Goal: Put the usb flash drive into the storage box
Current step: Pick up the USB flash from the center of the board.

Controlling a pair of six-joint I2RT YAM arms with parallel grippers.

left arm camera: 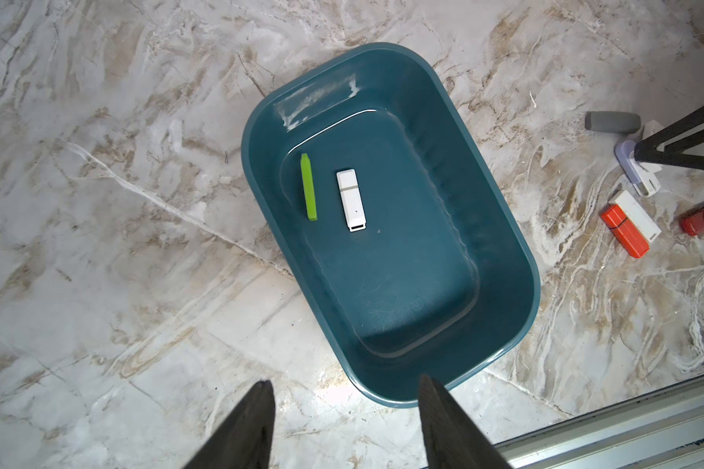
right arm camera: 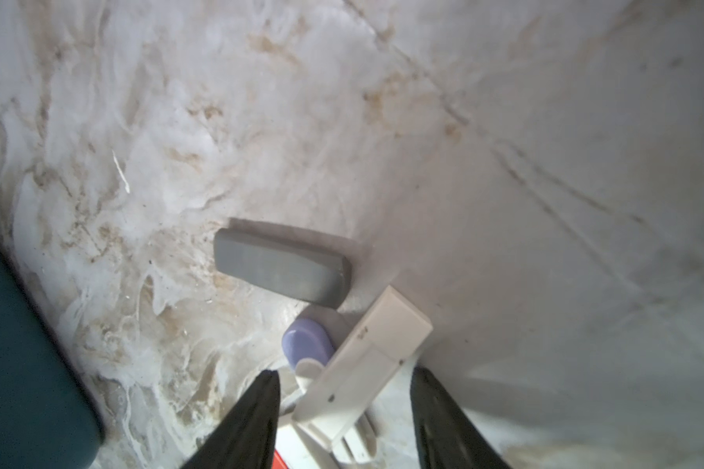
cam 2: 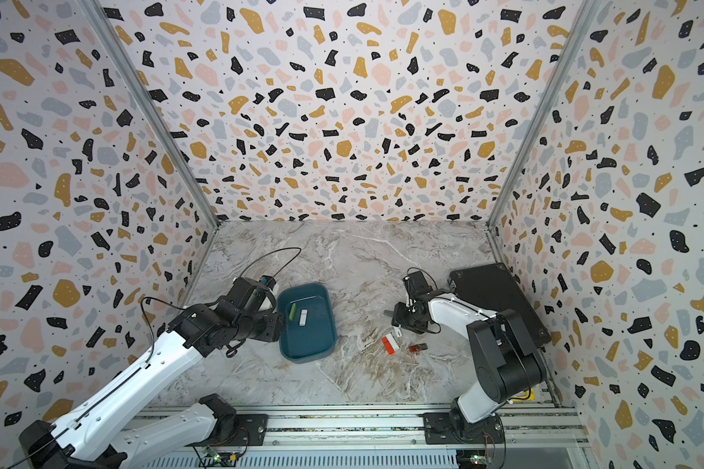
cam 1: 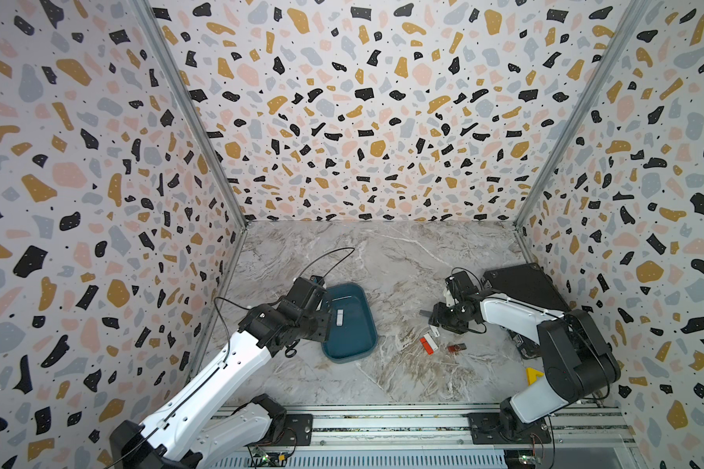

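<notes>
Outward from the jaws: the left gripper (left arm camera: 344,379) is shown with its jaws spread and nothing between them, by one short end of the box (left arm camera: 500,227). On the box floor a white drive (left arm camera: 351,199) and a green drive (left arm camera: 309,187) are laid flat side by side, not touching, toward the opposite short end. The right gripper (right arm camera: 344,370) is shown low over the table (right arm camera: 504,162), its jaws spread and straddling a cream drive (right arm camera: 366,357). Whether either finger touches it cannot be told. A lilac drive (right arm camera: 305,343) is seen just beside the cream drive, and a grey drive (right arm camera: 281,268) just past both. Nearer the robot, an orange drive (left arm camera: 624,235) is set against a white stick (left arm camera: 637,215), with a dark red drive (left arm camera: 702,219) near them. In both top views a black case (cam 1: 525,288) is seen at the table's right edge, partly hidden by the right arm and well apart from the box.
</notes>
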